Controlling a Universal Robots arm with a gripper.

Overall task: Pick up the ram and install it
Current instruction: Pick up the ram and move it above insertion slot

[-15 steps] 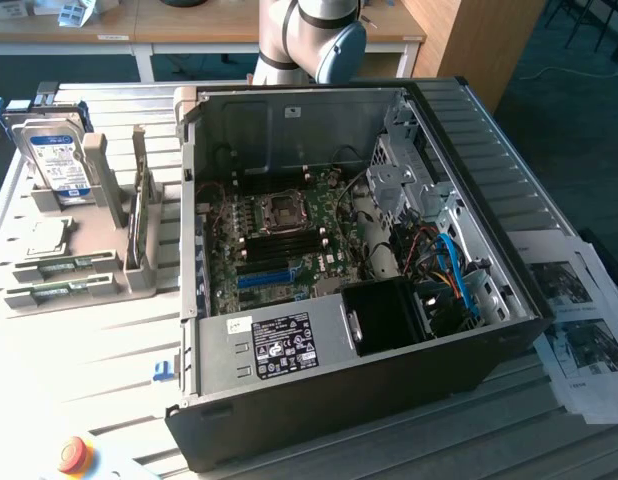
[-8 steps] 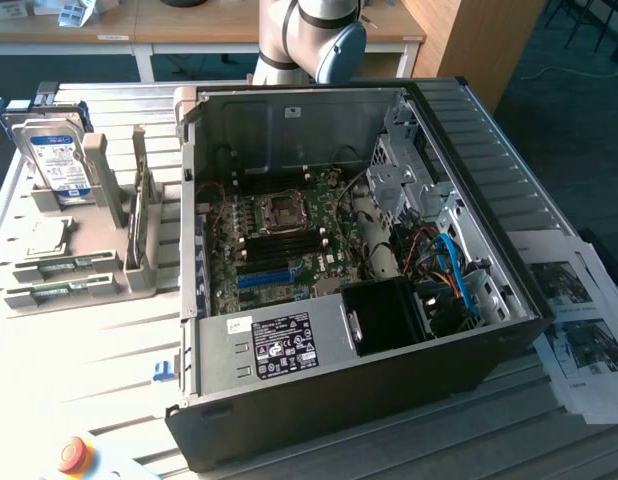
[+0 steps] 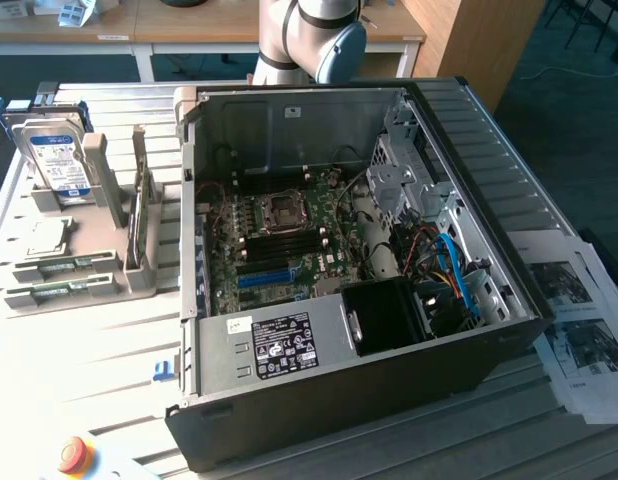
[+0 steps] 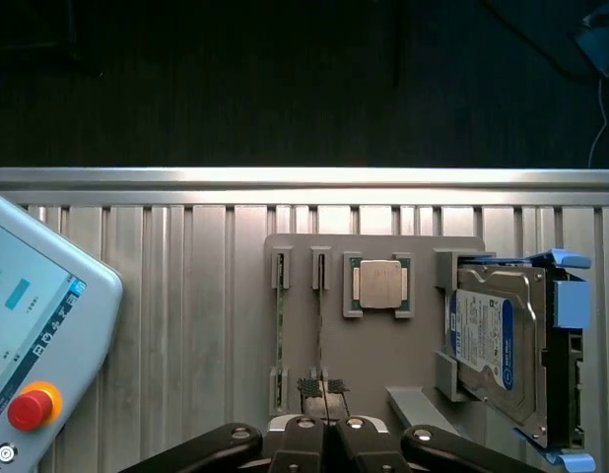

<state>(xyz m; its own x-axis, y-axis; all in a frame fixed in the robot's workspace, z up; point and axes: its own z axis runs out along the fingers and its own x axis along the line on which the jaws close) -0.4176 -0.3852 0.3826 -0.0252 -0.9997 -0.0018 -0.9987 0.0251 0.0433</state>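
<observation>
Two ram sticks stand on edge in a grey holder (image 4: 373,350); from above they show as thin lines, one ram stick (image 4: 279,330) beside the other (image 4: 319,330). In the exterior view the green ram sticks (image 3: 61,266) lie in the holder's front slots, at that view's left. My gripper (image 4: 324,389) hovers well above the holder, in line with the end of the second stick. Its fingertips are pressed together, shut on nothing. The open computer case (image 3: 489,330) shows the motherboard with black memory slots (image 3: 281,237).
The holder also carries a square silver processor (image 4: 380,284) and a blue-labelled hard drive (image 4: 492,340). A teach pendant with a red stop button (image 4: 29,409) lies beside it on the slatted metal table (image 4: 167,296). Printed papers (image 3: 579,330) lie at the exterior view's right of the case.
</observation>
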